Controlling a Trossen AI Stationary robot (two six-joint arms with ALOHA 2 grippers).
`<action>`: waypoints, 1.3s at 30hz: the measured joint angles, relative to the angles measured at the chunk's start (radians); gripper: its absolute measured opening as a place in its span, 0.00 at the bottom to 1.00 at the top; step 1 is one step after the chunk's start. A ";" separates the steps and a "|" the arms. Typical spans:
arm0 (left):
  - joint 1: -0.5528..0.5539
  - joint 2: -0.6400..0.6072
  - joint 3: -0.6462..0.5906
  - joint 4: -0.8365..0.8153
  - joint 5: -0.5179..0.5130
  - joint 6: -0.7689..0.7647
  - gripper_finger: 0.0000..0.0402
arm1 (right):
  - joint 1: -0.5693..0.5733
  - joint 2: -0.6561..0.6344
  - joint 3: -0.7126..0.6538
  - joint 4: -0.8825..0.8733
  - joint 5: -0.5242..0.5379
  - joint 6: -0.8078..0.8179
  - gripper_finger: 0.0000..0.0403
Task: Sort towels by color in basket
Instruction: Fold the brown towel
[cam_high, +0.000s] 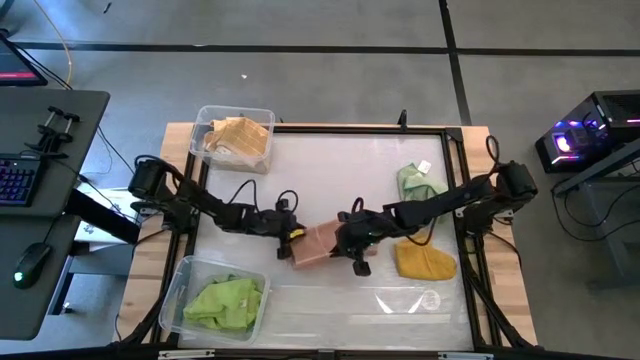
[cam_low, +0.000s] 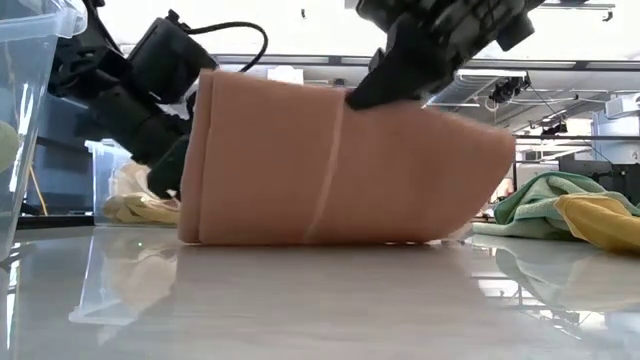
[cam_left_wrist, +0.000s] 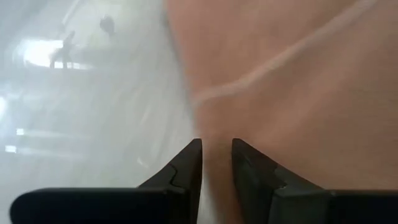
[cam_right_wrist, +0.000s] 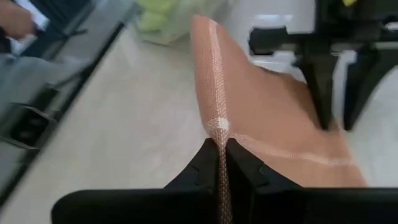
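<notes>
Low view: pink towel (cam_low: 340, 165) pinched by R fingers (cam_right_wrist: 219, 163), L fingers (cam_left_wrist: 186, 171) still closing on it.

At the middle of the table we find the way blocked: the dusty pink-brown towel (cam_high: 315, 243) stands draped between the left gripper (cam_high: 293, 236) and the right gripper (cam_high: 345, 240), both dark arms reaching in from the sides. The clear plastic bin with lime green cloth (cam_high: 190, 275) fills the near left corner, the clear bin with tan checked cloth (cam_high: 206, 117) the far left. The mustard yellow towel (cam_high: 425, 262) and sage green towel (cam_high: 418, 181) crowd the right. We see bare white tabletop (cam_high: 330, 170) along the far middle.
</notes>
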 joint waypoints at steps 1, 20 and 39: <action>0.001 0.006 0.002 0.027 0.001 0.019 0.17 | 0.000 -0.005 0.000 0.000 -0.017 0.024 0.02; -0.049 -0.259 0.076 -0.169 -0.029 0.164 0.04 | 0.011 -0.003 0.059 -0.146 0.009 -0.042 0.02; -0.144 -0.420 0.063 -0.372 -0.261 0.126 0.02 | -0.095 0.005 0.314 -0.457 0.084 -0.107 0.02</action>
